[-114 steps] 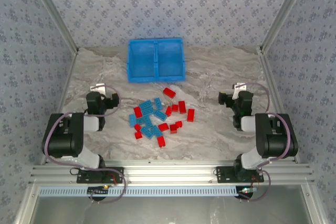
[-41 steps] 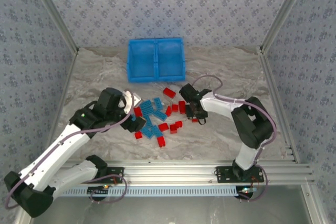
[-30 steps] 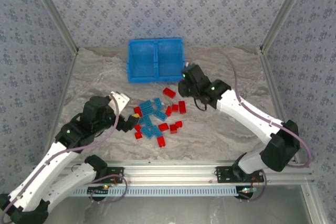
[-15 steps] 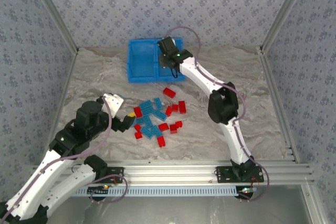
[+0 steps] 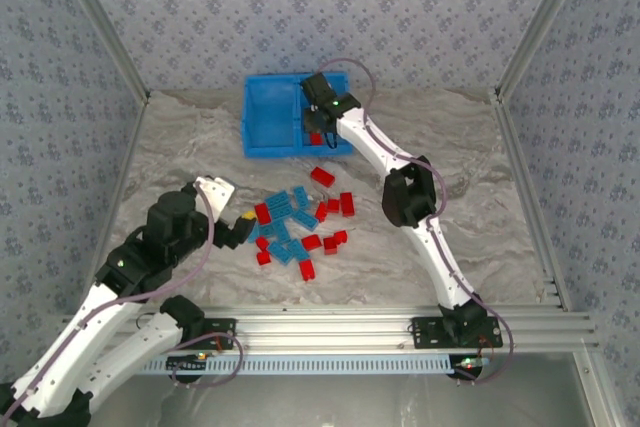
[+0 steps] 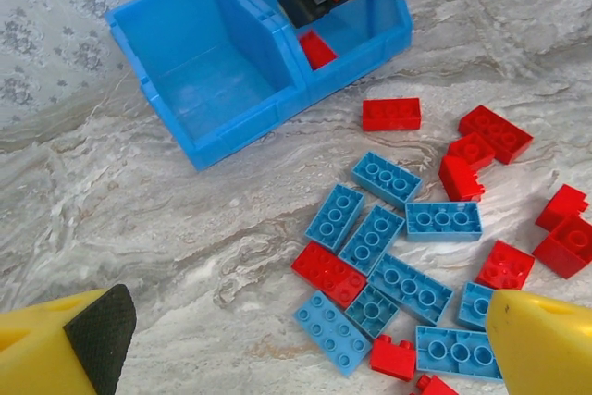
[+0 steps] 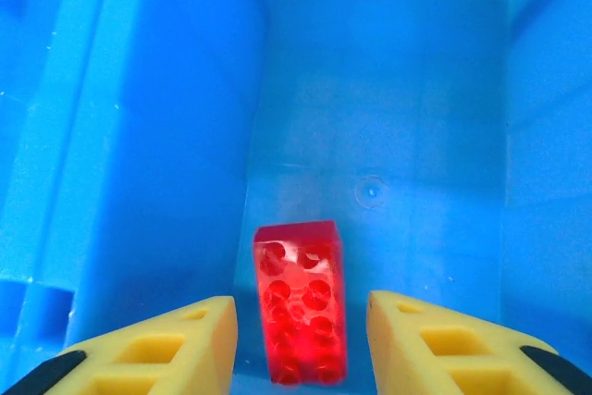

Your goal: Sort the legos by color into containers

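Legos, red and light blue, are seen scattered in a loose cluster on the marbled worktop, on the near side of the blue bin and a little way off from its front wall. Most of the blue ones are laid flat with their hollow undersides up, and the two colours are mixed together. A lone red brick is placed nearer the bin than the rest, close to the front wall.

One red lego is found inside the bin, on the floor of the compartment to the right of the divider, near the front wall. The right hand is held over that compartment and pointed down into it. It is released: its yellow fingers are parted, with a gap left on each side of the red lego, so that nothing is gripped. The lego's outline is slightly blurred, so whether it is fully at rest cannot be told.

The left hand is held high over the worktop on the near left side of the bin, beside the cluster and pointed toward the bin. It is spread wide, and nothing is held between its fingers.
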Robot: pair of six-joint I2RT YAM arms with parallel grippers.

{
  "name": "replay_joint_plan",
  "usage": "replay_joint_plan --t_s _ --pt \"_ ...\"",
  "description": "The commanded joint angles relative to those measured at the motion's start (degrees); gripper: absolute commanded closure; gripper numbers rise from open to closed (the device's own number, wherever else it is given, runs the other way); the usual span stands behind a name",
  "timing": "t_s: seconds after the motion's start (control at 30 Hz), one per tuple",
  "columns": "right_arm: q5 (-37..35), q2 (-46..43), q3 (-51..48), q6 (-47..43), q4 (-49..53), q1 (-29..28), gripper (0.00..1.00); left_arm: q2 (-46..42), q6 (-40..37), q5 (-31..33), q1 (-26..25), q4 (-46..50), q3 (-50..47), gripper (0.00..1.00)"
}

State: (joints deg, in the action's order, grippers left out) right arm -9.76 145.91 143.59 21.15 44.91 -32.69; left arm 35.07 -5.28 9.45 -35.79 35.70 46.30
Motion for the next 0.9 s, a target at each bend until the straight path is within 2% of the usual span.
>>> replay_joint_plan --t_s 0.0,0.1,0.23,0.33,0.43,0.53,0.63,0.77,0.87 --pt "1.19 -6.15 1.75 -0.40 3.12 0.48 0.56 0.44 3.00 3.91 -0.20 -3.31 -0.22 0.01" --pt "1.23 -10.92 -0.46 -1.00 4.31 0.24 0.55 0.44 4.99 5.26 0.02 -4.20 -0.45 0.01" --pt "1.48 -20.79 -10.55 -1.66 3.66 -1.18 0.55 0.74 12.11 12.57 0.29 -3.48 0.10 0.01" --pt "2.99 -33.59 -27.13 -1.22 -1.87 -3.48 0.51 2.49 16.84 17.55 0.87 -0.55 2.28 0.01" --pt "5.07 -47.52 -43.37 -0.24 -7.78 -6.74 0.39 5.43 29.37 21.11 1.26 7.45 6.22 0.05" --pt "5.17 -60.28 -57.02 0.44 -12.84 -11.41 0.24 8.84 43.26 16.19 1.30 13.97 7.46 0.08" --pt "4.31 -69.09 -66.54 2.26 -14.05 -15.09 0.14 12.11 51.10 9.17 1.55 14.29 4.57 0.14" --pt "6.74 -75.73 -74.59 5.56 -13.32 -16.70 0.02 17.97 53.40 -0.72 4.95 9.97 0.03 0.23" --pt "7.48 -77.21 -77.22 5.48 -10.74 -17.15 0.00 23.46 51.64 -8.24 9.37 6.96 -1.76 0.30"
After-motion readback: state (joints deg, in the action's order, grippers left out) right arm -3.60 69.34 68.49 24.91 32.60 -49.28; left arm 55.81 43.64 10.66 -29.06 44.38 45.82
